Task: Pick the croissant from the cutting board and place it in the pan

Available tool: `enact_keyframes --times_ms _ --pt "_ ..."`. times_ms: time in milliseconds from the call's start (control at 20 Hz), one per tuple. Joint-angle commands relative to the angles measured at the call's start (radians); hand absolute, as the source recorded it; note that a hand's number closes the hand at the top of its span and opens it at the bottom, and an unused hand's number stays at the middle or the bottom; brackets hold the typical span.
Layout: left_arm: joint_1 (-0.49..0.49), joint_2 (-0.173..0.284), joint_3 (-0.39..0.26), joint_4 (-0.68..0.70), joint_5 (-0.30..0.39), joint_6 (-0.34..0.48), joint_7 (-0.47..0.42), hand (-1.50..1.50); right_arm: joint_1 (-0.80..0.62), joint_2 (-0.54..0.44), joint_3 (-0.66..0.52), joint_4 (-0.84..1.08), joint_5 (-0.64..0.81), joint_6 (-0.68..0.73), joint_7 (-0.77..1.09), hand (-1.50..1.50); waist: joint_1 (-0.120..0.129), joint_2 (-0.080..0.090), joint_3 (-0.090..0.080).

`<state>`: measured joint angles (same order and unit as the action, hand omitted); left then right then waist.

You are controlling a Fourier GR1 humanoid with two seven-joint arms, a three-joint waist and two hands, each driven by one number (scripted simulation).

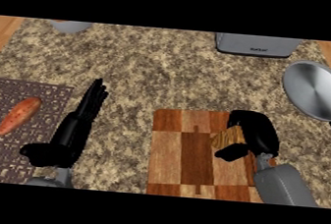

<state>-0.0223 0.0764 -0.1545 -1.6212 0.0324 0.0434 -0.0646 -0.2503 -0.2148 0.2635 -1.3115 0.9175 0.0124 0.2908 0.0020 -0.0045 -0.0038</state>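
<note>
Grasping, head view: right hand (250,135) curls round the croissant (230,137) on the cutting board (179,159), near its right edge
Left hand (76,126): fingers straight, resting left of the board
Next: probably lift, carry right and up to the pan (317,90)
Room: bare counter between board and pan; pan lies near the counter's right edge

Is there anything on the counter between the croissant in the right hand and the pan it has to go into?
Nothing visible. The right hand curls round the croissant over the cutting board; only bare counter lies between there and the pan.
</note>
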Motion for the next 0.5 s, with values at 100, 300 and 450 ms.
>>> enact_keyframes --times_ms 100,300,450 --pt "0.03 -0.013 -0.018 0.031 -0.036 0.0 -0.076 0.0 -0.174 0.037 -0.082 -0.005 0.043 0.001 0.147 1.5 0.001 0.003 0.003" --pt "0.016 0.005 0.019 0.042 0.002 -0.021 -0.042 0.0 -0.201 0.018 -0.106 -0.048 0.125 -0.146 0.153 1.5 -0.001 0.003 0.003" --pt "-0.044 -0.009 0.033 0.112 -0.019 -0.002 -0.058 0.0 -0.206 0.023 -0.141 -0.129 0.11 -0.164 0.17 1.5 -0.009 0.004 0.003"
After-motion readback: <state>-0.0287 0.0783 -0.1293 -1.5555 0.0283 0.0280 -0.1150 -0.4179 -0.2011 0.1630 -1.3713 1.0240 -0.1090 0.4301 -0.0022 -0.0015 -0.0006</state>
